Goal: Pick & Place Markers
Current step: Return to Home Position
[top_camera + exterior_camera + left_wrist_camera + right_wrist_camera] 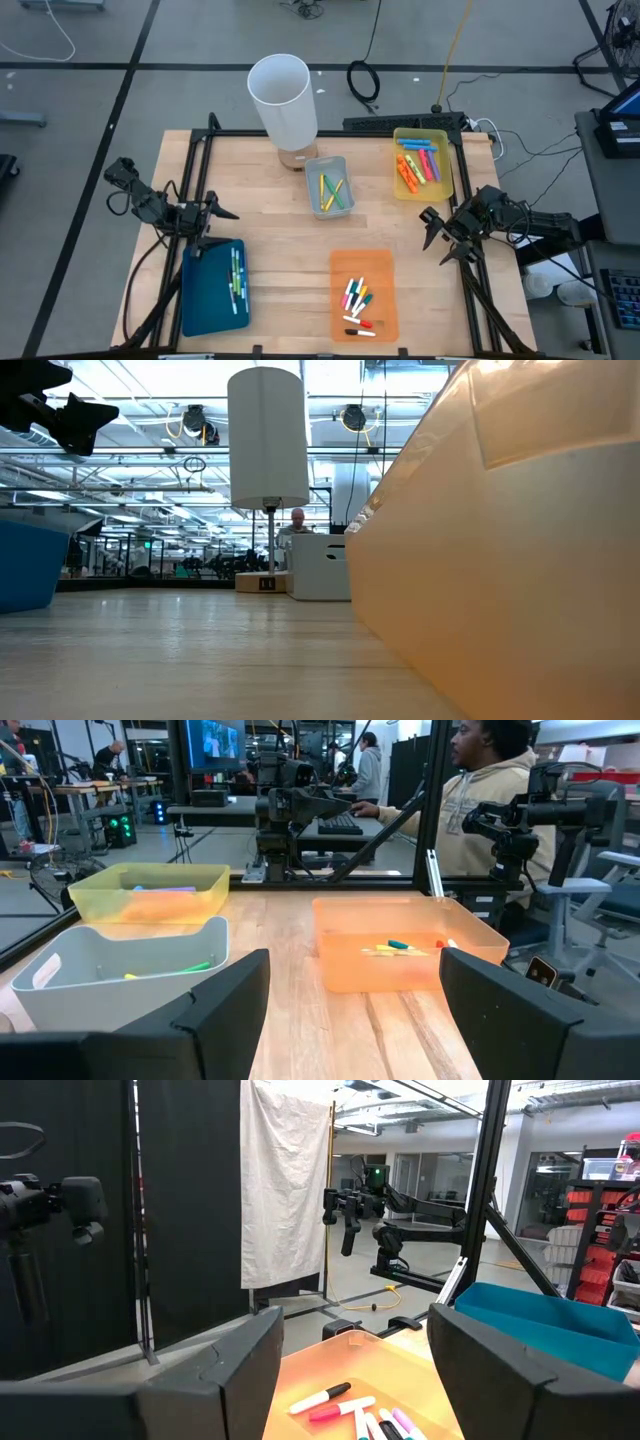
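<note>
The markers lie in four trays: a grey tray (pixel 330 187), a yellow tray (pixel 422 163), an orange tray (pixel 363 295) and a blue tray (pixel 213 285). My left gripper (pixel 220 228) is open and empty above the table's left side, just beyond the blue tray's far end. In its wrist view its fingers (pixel 215 1010) stand apart, facing the grey tray (pixel 120 970) and orange tray (pixel 400 955). My right gripper (pixel 437 248) is open and empty at the table's right side, between the yellow and orange trays. Its wrist view shows markers (pixel 330 1400) in the orange tray.
A tall white cylinder (pixel 283 100) stands at the table's far middle, just behind the grey tray. Black frame bars run along the table's left (pixel 190 200) and right (pixel 470 290) sides. Bare wood (pixel 280 240) lies between the trays. A person (pixel 480 790) sits beyond the table.
</note>
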